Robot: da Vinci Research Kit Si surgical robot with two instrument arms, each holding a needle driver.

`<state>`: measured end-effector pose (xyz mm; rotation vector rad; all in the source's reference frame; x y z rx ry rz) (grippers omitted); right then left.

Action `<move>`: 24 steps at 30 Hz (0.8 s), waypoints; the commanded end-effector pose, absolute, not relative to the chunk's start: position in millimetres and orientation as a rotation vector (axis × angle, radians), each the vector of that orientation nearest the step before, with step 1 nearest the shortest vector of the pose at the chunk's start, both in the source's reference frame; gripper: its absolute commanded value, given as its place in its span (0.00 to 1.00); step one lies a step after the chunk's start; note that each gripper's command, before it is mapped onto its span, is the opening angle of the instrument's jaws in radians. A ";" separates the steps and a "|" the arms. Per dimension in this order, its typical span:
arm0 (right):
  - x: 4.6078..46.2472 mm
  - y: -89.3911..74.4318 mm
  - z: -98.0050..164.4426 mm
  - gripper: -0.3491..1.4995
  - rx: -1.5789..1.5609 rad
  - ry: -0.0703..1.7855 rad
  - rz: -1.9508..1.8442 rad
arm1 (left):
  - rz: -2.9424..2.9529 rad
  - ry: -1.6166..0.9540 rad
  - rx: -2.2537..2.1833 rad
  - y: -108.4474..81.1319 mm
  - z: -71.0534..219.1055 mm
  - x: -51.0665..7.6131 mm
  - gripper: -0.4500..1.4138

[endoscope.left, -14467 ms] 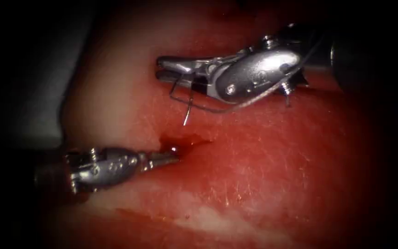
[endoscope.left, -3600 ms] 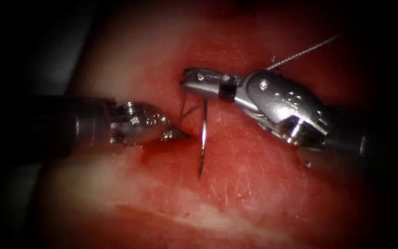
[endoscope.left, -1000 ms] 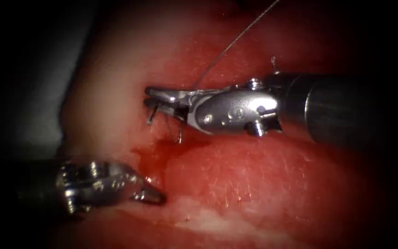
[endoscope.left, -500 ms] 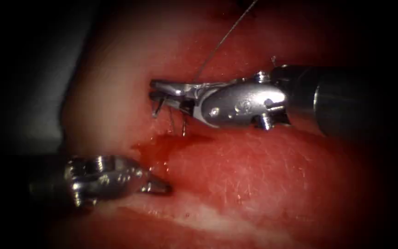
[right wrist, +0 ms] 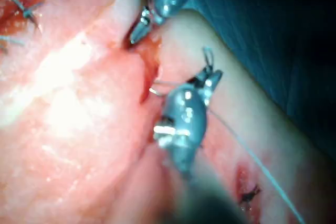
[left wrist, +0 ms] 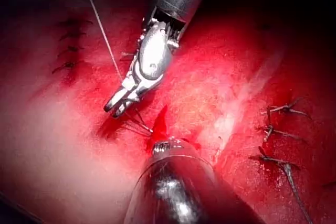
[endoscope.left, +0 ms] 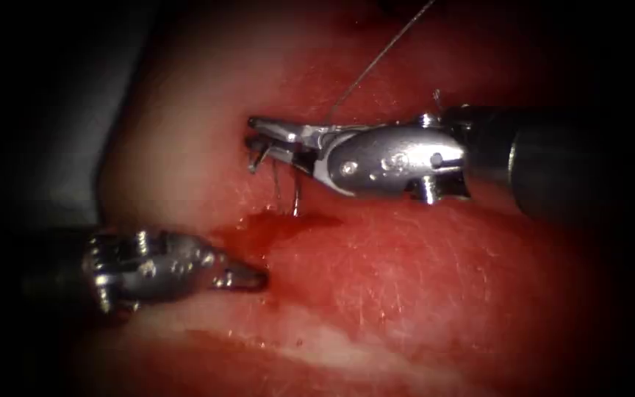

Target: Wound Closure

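Needle [endoscope.left: 295, 192] sits clamped in my right tool [endoscope.left: 273, 138], its tip at the cut [endoscope.left: 281, 220]. My left tool [endoscope.left: 248, 278] rests closed and empty on the tissue [endoscope.left: 420, 279].

In the endoscope view the light lands in the middle, on the tissue [endoscope.left: 406, 279], and it gets dark all round the edges. The right tool [endoscope.left: 253, 131] shines with bright white spots on its metal. The left tool [endoscope.left: 257, 279] is dimmer. The needle [endoscope.left: 295, 202] and the thread [endoscope.left: 376, 62] catch the light as thin pale lines. The red fluid [endoscope.left: 273, 224] looks wet and shiny. In the right wrist view the light is very strong, and the tissue glares almost white.
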<state>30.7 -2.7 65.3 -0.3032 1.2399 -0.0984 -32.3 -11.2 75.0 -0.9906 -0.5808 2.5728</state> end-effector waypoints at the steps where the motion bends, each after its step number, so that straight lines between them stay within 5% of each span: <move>1: 31.4 -2.8 65.9 0.00 -0.300 1.244 -0.094 | 2.569 -0.569 -0.999 -11.0 75.5 -32.9 0.12; 24: 31.2 -2.4 65.8 0.00 -0.238 1.264 0.043 | 2.517 -0.452 -1.068 -12.7 79.6 -33.9 0.13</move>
